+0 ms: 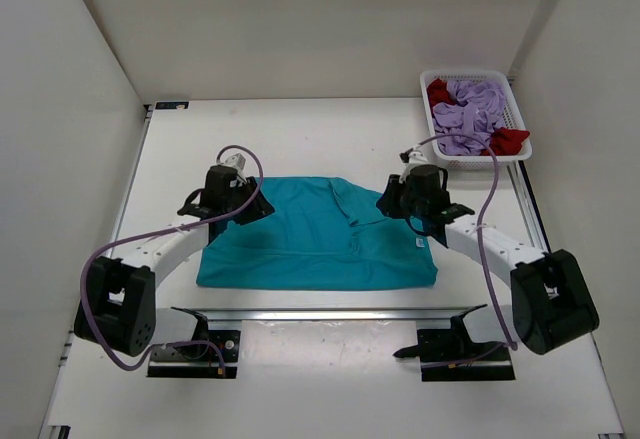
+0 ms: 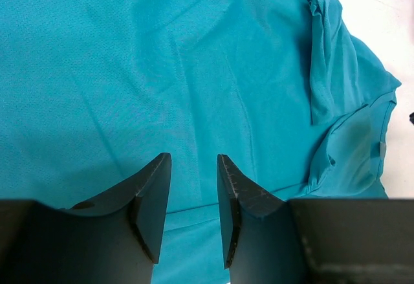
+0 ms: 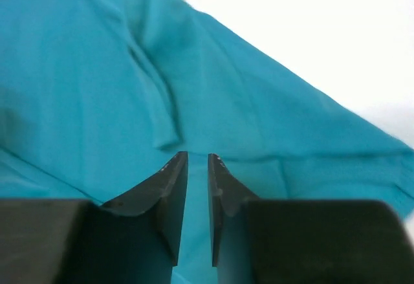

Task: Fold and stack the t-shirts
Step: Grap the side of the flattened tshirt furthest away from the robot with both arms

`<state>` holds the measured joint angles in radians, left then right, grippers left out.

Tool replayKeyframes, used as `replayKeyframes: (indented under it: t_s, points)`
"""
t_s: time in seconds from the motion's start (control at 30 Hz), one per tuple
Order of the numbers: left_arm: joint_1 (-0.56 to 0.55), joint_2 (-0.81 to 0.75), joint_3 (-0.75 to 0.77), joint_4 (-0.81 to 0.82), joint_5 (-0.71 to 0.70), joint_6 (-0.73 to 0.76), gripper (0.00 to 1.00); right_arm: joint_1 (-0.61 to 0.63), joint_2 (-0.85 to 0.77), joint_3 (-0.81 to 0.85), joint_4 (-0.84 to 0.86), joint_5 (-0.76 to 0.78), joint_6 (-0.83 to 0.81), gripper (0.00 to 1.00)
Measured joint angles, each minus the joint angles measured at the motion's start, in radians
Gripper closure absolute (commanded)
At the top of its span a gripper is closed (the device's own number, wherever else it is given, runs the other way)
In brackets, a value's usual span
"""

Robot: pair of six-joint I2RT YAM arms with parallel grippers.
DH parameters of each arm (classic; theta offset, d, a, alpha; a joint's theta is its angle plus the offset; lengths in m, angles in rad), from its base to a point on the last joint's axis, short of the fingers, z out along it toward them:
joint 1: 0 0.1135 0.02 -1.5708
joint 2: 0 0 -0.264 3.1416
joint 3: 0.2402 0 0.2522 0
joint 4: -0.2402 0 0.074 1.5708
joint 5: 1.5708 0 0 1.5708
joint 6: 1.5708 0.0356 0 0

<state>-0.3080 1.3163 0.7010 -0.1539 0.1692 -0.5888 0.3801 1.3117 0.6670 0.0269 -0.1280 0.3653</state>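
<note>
Teal cloth fills most of what both my wrist cameras see: a single t-shirt (image 1: 320,234) lies spread on the white table (image 1: 330,129), in the middle of the overhead view and just beyond my two bases. It is a rough rectangle, wider than it is deep, with a loose fold of fabric running down its right half and a small pale label (image 1: 417,244) near its right edge. My left gripper (image 1: 235,199) hangs over the shirt's upper left corner. In the left wrist view its fingers (image 2: 152,193) stand parted by a modest gap, with only flat cloth showing behind them and nothing between them. My right gripper (image 1: 405,199) sits at the shirt's upper right edge. In the right wrist view its jaws are drawn to a slim slit with teal showing through, and they merely hover above the fabric. In the upper right corner of the overhead view, well apart from the shirt, stands a white slotted basket (image 1: 480,160). It holds a crumpled heap of lilac clothing (image 1: 470,114), with a red garment (image 1: 508,141) poking out at its lower right and more red at its upper left corner.
</note>
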Motion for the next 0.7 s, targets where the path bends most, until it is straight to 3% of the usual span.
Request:
replayKeyframes:
  t_s: [0.07,0.17,0.3,0.7]
  points:
    - [0.005,0.0,0.003,-0.005,0.0,-0.002,0.55,0.019,0.035,0.035,0.018,-0.02,0.004,0.81]
    - [0.018,0.0,0.01,-0.01,0.0,-0.002,0.56,0.056,0.124,0.075,0.057,-0.054,0.01,0.7]
    - [0.047,0.0,0.027,-0.023,0.0,0.0,0.56,0.079,0.232,0.089,0.071,-0.096,0.013,0.65]
    - [0.154,0.051,0.14,-0.049,-0.017,0.019,0.55,0.066,0.327,0.089,0.107,-0.196,0.04,0.64]
